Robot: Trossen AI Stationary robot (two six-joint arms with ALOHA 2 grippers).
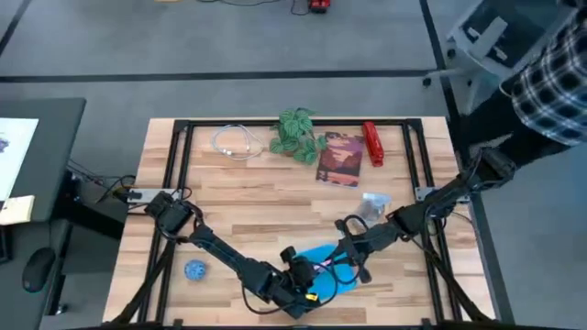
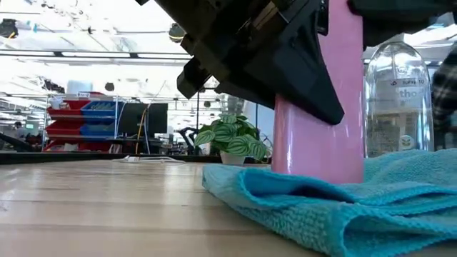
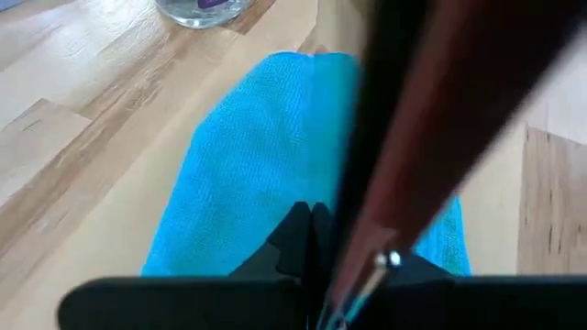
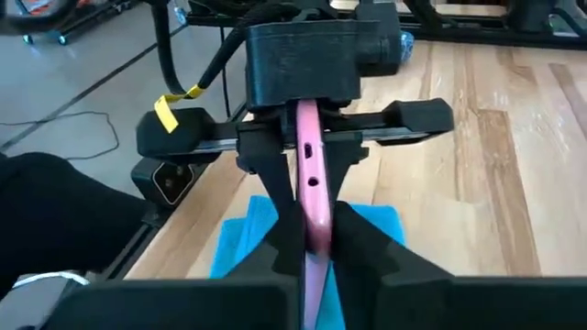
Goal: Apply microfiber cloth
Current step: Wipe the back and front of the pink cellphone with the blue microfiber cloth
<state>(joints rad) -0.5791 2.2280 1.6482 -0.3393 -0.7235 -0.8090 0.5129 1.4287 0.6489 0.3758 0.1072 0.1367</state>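
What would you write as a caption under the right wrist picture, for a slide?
Both grippers, left gripper and right gripper, clamp a pink phone on edge above the microfiber cloth.

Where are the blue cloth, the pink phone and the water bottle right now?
Blue cloth (image 2: 321,203): low view, on its folded front edge.
Pink phone (image 4: 312,183): right wrist view, on its thin side edge.
Water bottle (image 2: 396,100): low view, on its clear body.

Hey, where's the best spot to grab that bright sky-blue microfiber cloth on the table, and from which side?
Likely the raised, rolled fold at the end of the bright sky-blue microfiber cloth, pinched from above on the side clear of the upright pink slab. That fold stands off the wood, giving fingers something to close on.
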